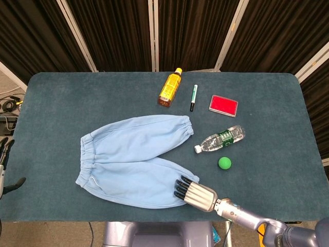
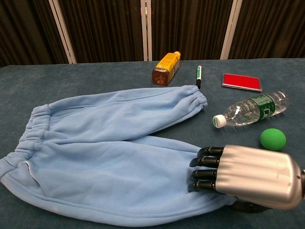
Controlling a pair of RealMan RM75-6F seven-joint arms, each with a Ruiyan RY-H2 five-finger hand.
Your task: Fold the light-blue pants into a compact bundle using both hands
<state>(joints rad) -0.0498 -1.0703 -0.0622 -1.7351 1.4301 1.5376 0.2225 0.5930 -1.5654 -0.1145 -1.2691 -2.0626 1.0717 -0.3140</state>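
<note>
The light-blue pants [image 1: 133, 159] [image 2: 105, 143] lie flat on the dark blue table [image 1: 61, 103], waistband to the left and both legs pointing right. My right hand [image 1: 195, 194] [image 2: 252, 174] lies over the cuff of the near leg. Its fingers [image 2: 206, 168] rest on top of the cloth and hide the cuff. The cloth stays flat, and nothing shows pinched. My left hand [image 1: 4, 154] shows only at the far left edge of the head view, off the table, fingers apart and holding nothing.
To the right of the pants lie a green ball [image 1: 224, 163] [image 2: 273, 139] and a clear water bottle [image 1: 222, 139] [image 2: 250, 110]. Further back are a red box [image 1: 223, 105], a marker [image 1: 193, 98] and an orange bottle [image 1: 170, 87].
</note>
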